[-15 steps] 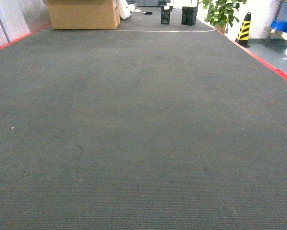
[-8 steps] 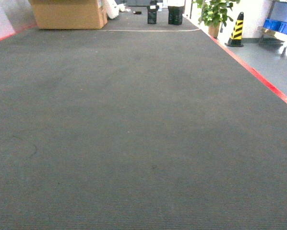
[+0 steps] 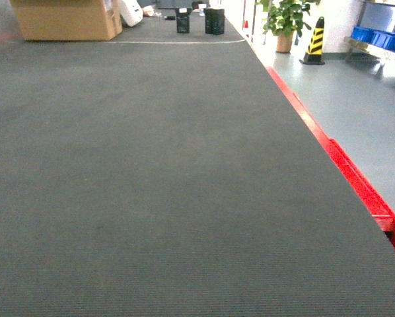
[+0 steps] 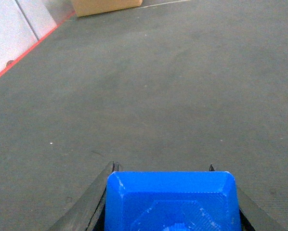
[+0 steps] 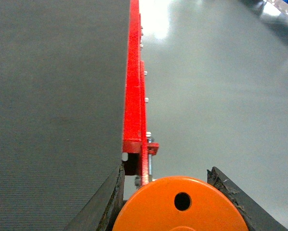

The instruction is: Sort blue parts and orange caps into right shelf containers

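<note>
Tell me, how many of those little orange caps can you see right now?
1. The orange cap sits between the right gripper's fingers, above the table's red edge. None shows in the other views; more may lie out of sight.

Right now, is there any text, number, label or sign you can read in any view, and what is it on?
None can be read.
Cardboard box: a small pale patch on its side, too blurred to read.
Orange cap in the right pincer: only its flat end with a hole shows, no print.
Blue part in the left pincer: no markings.
Striped cone: black and yellow bands, no words.
</note>
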Robot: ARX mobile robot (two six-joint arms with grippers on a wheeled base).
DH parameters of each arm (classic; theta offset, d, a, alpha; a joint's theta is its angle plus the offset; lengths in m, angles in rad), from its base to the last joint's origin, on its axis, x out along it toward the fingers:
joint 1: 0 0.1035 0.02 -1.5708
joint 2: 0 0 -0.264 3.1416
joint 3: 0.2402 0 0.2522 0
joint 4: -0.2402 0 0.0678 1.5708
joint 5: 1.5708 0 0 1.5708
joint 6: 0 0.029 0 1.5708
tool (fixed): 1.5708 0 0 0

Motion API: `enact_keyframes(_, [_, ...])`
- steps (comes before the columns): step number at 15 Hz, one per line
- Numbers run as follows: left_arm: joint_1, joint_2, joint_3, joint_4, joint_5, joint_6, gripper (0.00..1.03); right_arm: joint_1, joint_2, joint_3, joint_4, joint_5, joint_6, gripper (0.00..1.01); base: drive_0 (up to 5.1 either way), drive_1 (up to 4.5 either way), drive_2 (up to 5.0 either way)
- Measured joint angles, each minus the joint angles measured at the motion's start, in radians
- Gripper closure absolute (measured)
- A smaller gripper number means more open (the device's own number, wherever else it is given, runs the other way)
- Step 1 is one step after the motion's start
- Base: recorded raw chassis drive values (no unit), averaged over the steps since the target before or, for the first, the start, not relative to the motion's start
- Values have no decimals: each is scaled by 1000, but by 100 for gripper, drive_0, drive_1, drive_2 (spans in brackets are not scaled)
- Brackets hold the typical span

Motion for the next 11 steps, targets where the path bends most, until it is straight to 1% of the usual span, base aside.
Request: enact_keyframes(11, [0,2,0,-1,0,0,58,0,0,0,0,0,0,57,507,-239,-239])
